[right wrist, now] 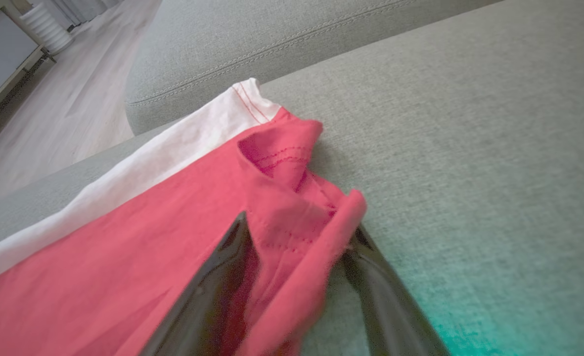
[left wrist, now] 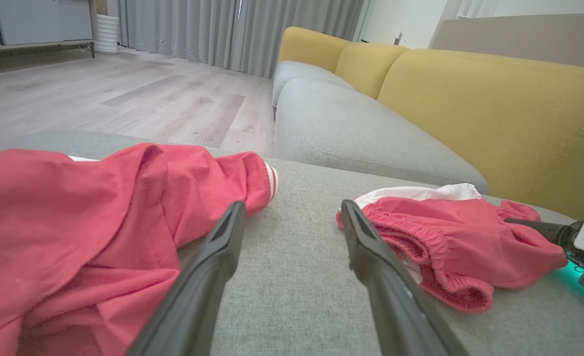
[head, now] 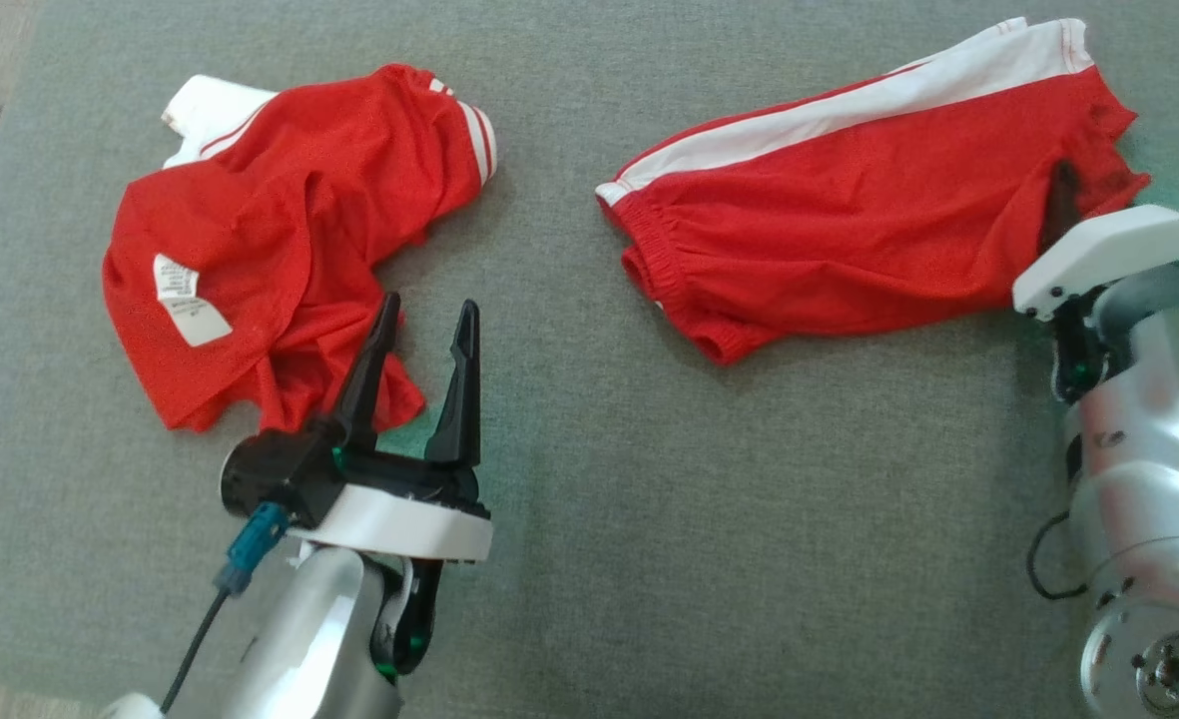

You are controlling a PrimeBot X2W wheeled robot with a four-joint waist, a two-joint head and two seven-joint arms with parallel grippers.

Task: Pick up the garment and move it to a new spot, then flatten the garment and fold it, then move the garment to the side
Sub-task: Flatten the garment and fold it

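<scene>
- The shorts (head: 849, 210) lie flat on the grey upholstered seat (head: 649, 519), in the upper right of my head view.
- Their long axis runs nearly across the frame and climbs a little to the right. The elastic waistband points towards frame centre and the leg hems towards the upper right corner.
- A white side stripe follows their upper edge from waistband to hem.
- The right fingers (right wrist: 202, 301) are at the leg-hem end. In my right wrist view they stand apart on either side of a raised fold of red hem.
- I see grey seat between that fold and one finger, so I don't read it as a pinch. The other finger lies against the cloth.
- The left fingers (head: 457, 399) are spread wide at lower left of the head view, tips pointing up the frame, with nothing between them.
- One left finger overlaps the lower edge of a crumpled red shirt (head: 270, 240); I cannot tell whether it touches.
- The shirt sits at the left of the frame, well apart from the shorts, with a white label showing.
</scene>
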